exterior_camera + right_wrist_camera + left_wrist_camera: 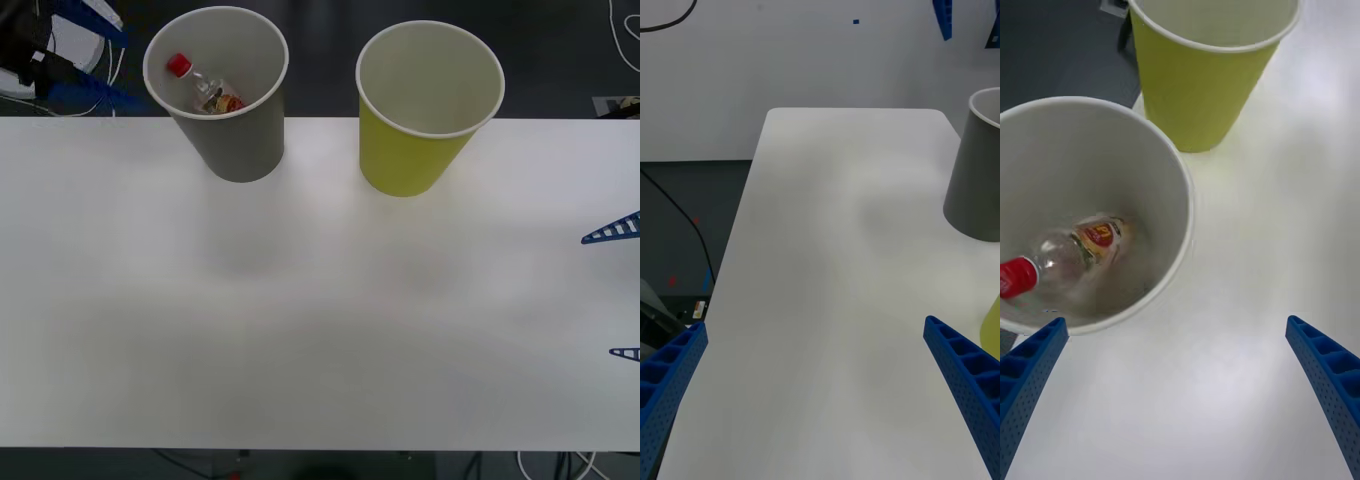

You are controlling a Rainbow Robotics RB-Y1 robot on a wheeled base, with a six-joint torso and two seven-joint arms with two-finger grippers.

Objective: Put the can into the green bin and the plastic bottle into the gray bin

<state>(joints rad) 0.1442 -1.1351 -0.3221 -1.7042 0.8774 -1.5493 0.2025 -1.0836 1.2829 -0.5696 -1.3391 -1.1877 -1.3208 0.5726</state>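
We found the plastic bottle (pixel 1071 251) lying tilted inside the gray bin (pixel 240 140), light and slick, best taken at its red cap; green bin (pixel 410 160) beside it, left gripper (pixel 1180 390) above, right gripper (pixel 618 290) at table edge, both spread, empty

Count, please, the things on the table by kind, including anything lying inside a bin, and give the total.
Bins: 2, the gray bin and the green bin
Plastic bottles: 1, the plastic bottle lying inside the gray bin
Cans: 0 visible
Total: 3
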